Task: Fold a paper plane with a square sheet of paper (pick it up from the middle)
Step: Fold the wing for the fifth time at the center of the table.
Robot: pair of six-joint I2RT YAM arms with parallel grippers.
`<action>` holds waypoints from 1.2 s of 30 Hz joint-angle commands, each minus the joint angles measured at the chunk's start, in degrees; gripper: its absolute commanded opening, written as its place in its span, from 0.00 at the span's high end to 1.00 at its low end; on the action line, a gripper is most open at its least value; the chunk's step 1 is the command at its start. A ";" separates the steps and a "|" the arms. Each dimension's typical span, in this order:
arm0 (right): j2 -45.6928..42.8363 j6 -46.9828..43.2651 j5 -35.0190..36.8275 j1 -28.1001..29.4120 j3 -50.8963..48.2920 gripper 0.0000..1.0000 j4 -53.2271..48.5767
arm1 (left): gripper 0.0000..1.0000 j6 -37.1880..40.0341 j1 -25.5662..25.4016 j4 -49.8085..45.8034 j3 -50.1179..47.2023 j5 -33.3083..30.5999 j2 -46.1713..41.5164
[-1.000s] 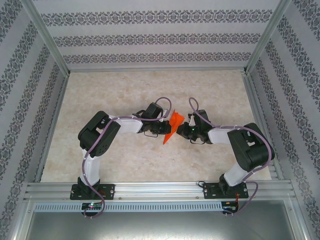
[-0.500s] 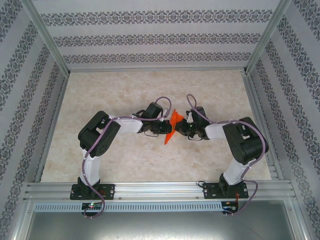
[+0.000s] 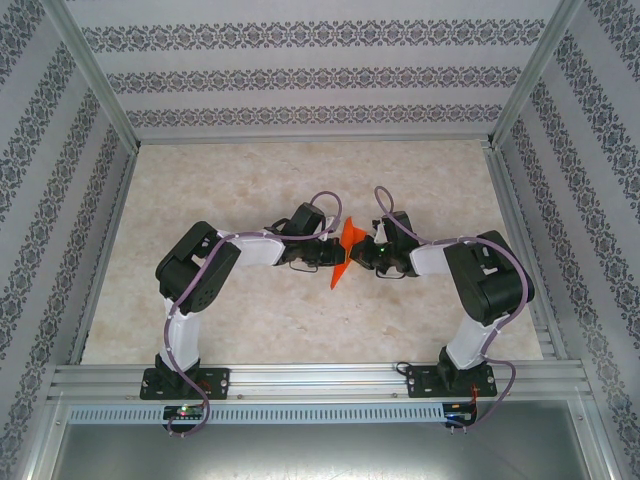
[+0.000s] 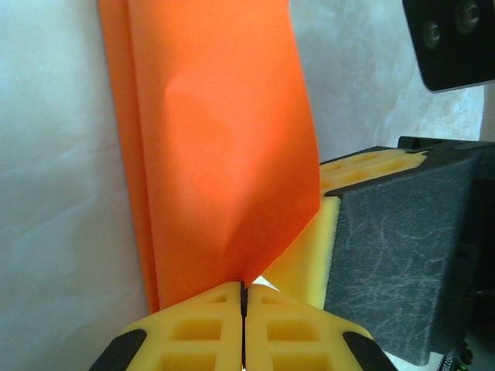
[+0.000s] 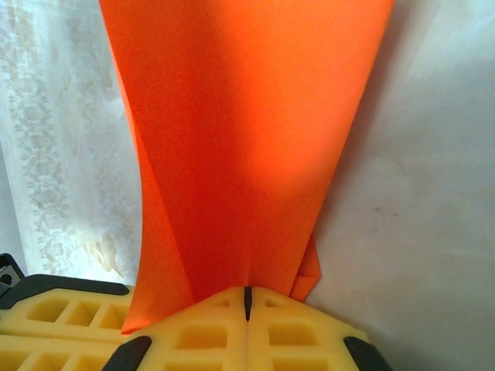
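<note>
The orange-red paper (image 3: 345,258) hangs over the middle of the table (image 3: 240,180), between the two arms. It is plain, folded into overlapping flaps with soft creases, and narrows to a point toward the near-left. The left hand (image 4: 243,297) and right hand (image 5: 247,297) face each other, each with its yellow pads clamped tight on the paper's edge.

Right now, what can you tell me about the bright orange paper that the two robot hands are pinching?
The thin, bright orange paper is plain, smooth and unmarked, already folded into long overlapping layers with soft creases. It is held over the middle of the pale marbled table. The left gripper and the right gripper are each shut on it from opposite sides.
</note>
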 commanded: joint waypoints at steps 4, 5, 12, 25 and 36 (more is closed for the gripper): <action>1.64 0.87 0.02 -0.29 -0.59 0.97 -0.77 | 0.91 -1.89 0.59 3.17 1.88 2.09 1.60; 1.56 1.26 -0.28 -0.27 -0.77 0.97 -0.25 | 0.91 -1.98 0.59 3.17 1.92 2.14 1.87; -0.48 2.55 -1.43 -0.62 -1.49 0.98 1.11 | 0.91 0.45 0.53 -0.06 1.54 0.30 2.78; -4.95 3.55 -1.80 -1.35 -2.90 0.97 1.79 | 0.91 3.93 0.67 -2.79 1.70 -0.93 3.12; -6.45 2.43 -4.32 -3.33 -3.26 0.90 0.46 | 0.88 5.12 1.03 -1.03 1.47 1.17 2.58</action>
